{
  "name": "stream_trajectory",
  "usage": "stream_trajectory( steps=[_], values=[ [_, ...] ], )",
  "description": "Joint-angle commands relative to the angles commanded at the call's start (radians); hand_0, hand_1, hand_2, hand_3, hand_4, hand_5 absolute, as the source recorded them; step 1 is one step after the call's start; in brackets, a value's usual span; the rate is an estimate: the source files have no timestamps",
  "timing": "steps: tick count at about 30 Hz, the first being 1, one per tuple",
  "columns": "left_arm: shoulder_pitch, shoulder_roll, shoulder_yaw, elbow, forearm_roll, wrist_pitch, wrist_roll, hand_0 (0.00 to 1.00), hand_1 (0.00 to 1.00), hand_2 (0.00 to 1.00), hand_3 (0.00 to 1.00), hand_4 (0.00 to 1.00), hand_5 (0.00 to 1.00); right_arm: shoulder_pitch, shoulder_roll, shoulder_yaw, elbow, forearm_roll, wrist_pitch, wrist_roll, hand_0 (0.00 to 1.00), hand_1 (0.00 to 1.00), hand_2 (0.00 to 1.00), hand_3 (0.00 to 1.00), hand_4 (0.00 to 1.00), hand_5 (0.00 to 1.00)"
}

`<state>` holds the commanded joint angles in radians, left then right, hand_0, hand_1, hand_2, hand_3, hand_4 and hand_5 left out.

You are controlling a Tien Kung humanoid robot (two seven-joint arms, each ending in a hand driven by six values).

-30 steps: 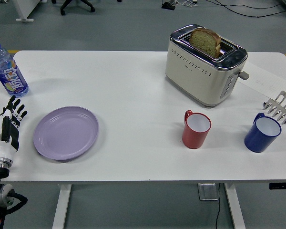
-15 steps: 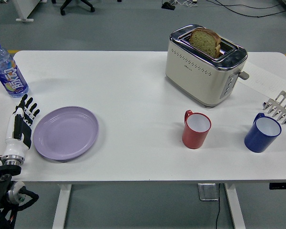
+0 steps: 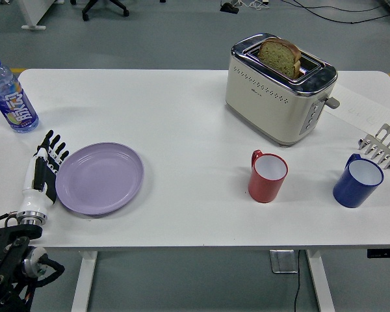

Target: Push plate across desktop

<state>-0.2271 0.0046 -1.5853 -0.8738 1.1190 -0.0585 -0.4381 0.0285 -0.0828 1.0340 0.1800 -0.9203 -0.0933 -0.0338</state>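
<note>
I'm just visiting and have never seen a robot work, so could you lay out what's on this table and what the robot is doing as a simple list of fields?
Working hand: left hand, fingers straight, flat against the left rim of the plate
Plate: purple plate, empty, near the table's left front
Other hand: not in view
Bottle: water bottle, upright at the far left edge
Toaster: cream toaster with bread sticking up
Cups: red mug mid-table, blue mug to its right
Right edge: metal rack
Person: none visible
</note>
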Motion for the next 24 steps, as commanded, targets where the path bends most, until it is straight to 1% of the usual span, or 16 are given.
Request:
stream_trajectory(
  steps=[4, 13, 24],
  values=[
    [-0.006, -0.005, 0.007, -0.001, -0.011, 0.003, -0.004, 0.894, 0.935, 0.991, 0.998, 0.513, 0.998, 0.0, 0.0, -0.001, 0.0, 0.0, 0.0, 0.0, 0.614, 0.554, 0.656, 0.641, 0.164, 0.382],
    [-0.019, -0.005, 0.012, -0.001, -0.023, 0.005, -0.004, 0.891, 0.935, 0.989, 0.998, 0.514, 0.998, 0.0, -0.001, 0.0, 0.0, -0.005, 0.001, -0.002, 0.613, 0.554, 0.656, 0.641, 0.163, 0.381],
    [-0.023, -0.005, 0.032, 0.014, -0.043, 0.01, -0.007, 0.89, 0.932, 0.988, 0.998, 0.513, 0.998, -0.001, 0.0, -0.006, 0.0, -0.004, 0.001, -0.004, 0.614, 0.554, 0.656, 0.641, 0.164, 0.382]
  ],
)
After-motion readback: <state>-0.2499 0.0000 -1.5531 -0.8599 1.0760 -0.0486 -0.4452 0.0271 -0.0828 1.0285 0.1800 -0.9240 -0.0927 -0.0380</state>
